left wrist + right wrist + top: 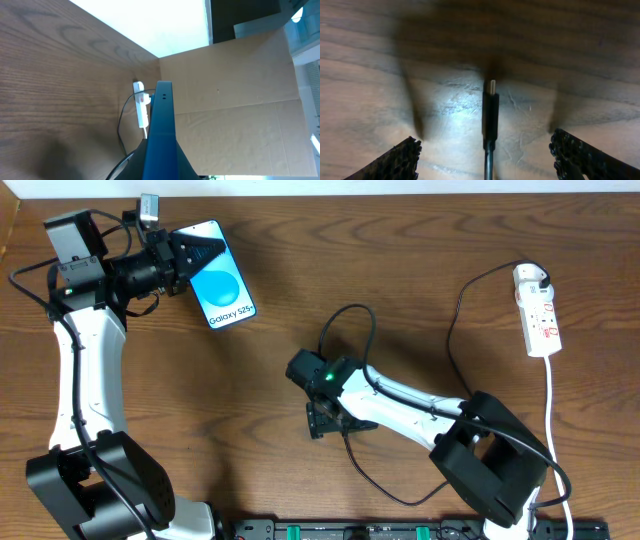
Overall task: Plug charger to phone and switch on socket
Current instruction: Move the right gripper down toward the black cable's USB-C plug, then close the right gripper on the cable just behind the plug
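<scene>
My left pincer point(208, 250) is clenched on the top edge of the phone point(228, 288). The phone is a slim slab with a pale screen, a bright blue circle and small dark "Galaxy S25+" lettering. Its free end reaches away from my fingers over the wooden table point(300, 260). My left wrist camera shows it edge-on, a narrow blue blade running straight out ahead.

My right pincer point(322, 420) is released, its ribbed black fingers point(400, 160) spread wide. The charger point(491, 117) lies on the wood midway between them and touches neither. It ends in a small black connector with a pale metal tip that points away from my wrist, and a thin cable trails back under me.

The socket point(538, 310), a narrow white strip with red markings, lies well off beyond my right arm.
</scene>
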Robot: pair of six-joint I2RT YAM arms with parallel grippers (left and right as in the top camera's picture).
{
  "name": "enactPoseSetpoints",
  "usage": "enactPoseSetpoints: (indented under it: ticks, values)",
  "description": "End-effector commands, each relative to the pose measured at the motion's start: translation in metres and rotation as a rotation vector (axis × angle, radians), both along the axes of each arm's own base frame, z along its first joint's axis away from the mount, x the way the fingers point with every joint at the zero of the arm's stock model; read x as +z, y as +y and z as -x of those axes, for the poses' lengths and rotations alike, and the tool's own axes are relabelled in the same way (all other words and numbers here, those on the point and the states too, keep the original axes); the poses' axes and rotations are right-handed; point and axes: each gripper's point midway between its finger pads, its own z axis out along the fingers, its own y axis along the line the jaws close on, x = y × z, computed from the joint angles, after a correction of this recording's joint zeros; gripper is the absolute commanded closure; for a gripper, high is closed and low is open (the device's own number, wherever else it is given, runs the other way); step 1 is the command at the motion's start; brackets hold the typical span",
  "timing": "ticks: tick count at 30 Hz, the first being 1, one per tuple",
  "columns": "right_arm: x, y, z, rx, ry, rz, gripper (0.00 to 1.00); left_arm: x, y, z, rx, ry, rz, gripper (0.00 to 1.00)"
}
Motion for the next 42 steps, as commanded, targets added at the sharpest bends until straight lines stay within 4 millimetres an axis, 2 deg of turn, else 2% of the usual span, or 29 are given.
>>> enactPoseSetpoints:
  ticks: [1, 10, 15, 21, 25, 33, 40, 42]
  values:
    - [-0.009, -0.01, -0.001, -0.031, 0.0, 0.033, 0.19, 0.008, -0.001, 0.005, -0.027, -0.026, 0.016, 0.92]
    - [-0.011, -0.011, -0.001, -0.044, 0.002, 0.038, 0.2, 0.008, -0.001, 0.005, -0.027, -0.026, 0.017, 0.93]
    - [-0.015, -0.017, -0.005, -0.084, 0.012, 0.051, 0.24, 0.008, -0.001, 0.005, -0.026, -0.026, 0.016, 0.93]
    - [-0.021, -0.024, -0.007, -0.123, 0.05, 0.054, 0.24, 0.007, -0.001, 0.004, -0.021, -0.024, 0.012, 0.92]
    - [-0.021, -0.024, -0.006, -0.121, 0.053, 0.054, 0.28, 0.007, -0.001, 0.004, -0.021, -0.024, 0.012, 0.93]
    - [-0.021, -0.028, -0.001, -0.128, 0.073, 0.077, 0.29, 0.007, -0.001, 0.004, -0.021, -0.025, 0.012, 0.92]
    - [-0.021, -0.023, 0.005, -0.101, 0.065, 0.079, 0.29, 0.007, -0.001, 0.004, -0.021, -0.025, 0.012, 0.93]
    - [-0.021, -0.023, 0.005, -0.101, 0.064, 0.08, 0.32, 0.007, -0.001, 0.004, -0.021, -0.024, 0.012, 0.93]
